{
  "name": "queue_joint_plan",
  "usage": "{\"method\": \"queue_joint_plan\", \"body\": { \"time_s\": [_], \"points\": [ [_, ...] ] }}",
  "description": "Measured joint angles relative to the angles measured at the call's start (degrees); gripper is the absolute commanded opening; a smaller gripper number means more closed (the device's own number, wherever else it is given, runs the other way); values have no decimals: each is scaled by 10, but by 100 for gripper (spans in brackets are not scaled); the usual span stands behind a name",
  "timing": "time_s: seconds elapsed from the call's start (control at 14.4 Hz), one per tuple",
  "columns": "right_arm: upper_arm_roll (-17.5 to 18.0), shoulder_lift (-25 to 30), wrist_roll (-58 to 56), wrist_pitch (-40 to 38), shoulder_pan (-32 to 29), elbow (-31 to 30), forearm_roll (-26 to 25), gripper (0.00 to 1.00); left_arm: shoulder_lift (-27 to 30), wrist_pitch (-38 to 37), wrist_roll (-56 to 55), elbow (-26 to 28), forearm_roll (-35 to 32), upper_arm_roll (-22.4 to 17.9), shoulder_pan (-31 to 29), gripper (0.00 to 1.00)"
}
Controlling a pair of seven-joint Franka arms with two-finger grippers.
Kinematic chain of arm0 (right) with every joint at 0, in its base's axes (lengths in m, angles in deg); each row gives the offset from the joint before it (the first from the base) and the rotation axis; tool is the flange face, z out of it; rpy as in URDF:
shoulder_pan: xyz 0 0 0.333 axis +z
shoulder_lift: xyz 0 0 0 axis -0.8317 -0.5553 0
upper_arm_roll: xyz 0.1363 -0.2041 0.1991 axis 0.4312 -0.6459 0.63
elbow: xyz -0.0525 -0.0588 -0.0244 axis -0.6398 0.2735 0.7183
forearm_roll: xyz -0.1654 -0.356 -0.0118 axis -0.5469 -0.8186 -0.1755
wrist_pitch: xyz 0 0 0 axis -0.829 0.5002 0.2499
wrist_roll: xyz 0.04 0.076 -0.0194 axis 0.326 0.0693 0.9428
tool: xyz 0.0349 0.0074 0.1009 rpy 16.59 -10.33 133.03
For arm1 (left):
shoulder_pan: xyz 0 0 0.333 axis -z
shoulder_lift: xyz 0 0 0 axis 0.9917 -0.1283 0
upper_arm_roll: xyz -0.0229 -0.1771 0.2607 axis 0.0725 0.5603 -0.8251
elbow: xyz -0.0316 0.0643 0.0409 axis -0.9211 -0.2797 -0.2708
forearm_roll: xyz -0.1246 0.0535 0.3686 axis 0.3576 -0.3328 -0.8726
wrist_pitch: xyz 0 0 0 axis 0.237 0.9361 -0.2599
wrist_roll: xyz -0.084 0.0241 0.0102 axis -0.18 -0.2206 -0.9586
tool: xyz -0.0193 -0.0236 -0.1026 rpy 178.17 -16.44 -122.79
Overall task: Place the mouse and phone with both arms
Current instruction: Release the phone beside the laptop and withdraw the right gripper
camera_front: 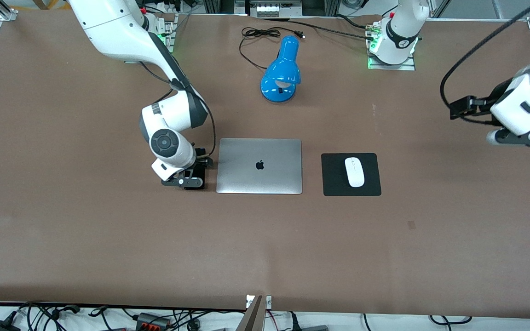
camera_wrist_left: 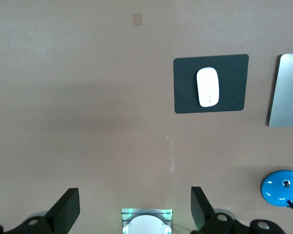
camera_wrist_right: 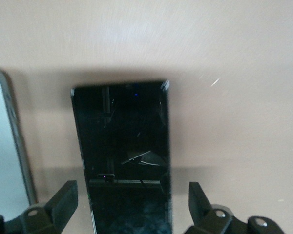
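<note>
1. Front view: we see the right gripper [camera_front: 190, 180] low over the bench [camera_front: 108, 239], just beside the closed silver laptop [camera_front: 259, 166], toward the right arm's end.
2. In the right wrist view its fingers [camera_wrist_right: 63, 197] stand wide apart, one on either side of the phone [camera_wrist_right: 123, 156], without touching it; the phone lies flat on the bench beside the laptop's edge.
3. We find the mouse [camera_front: 354, 172] resting on the black mat [camera_front: 334, 181], beside the laptop toward the left arm's end.
4. The left gripper [camera_wrist_left: 135, 207] hangs high over the left arm's end of the bench, spread wide and holding nothing.
5. A blue lamp [camera_front: 282, 71] stands farther from the front camera than the laptop.
</note>
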Motion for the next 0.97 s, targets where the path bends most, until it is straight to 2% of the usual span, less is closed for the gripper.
{"method": "queue_joint_plan", "body": {
  "time_s": [0.14, 0.28, 0.49, 0.69, 0.97],
  "points": [
    [-4, 13, 0, -53, -19, 44, 0, 100, 20, 59, 11, 25, 30, -8, 0, 100],
    [-5, 28, -1, -121, -46, 97, 0, 100, 60, 109, 21, 86, 43, -20, -1, 100],
    [-7, 48, -7, -217, -90, 169, 0, 100, 102, 140, 27, 145, 42, -32, -23, 100],
    [-9, 74, -19, -275, -147, 204, 0, 100, 113, 129, 33, 162, 27, -34, -33, 100],
    [-9, 125, -40, -321, -213, 213, 0, 100, 113, 126, 35, 162, 24, -32, -33, 100]
  ]
}}
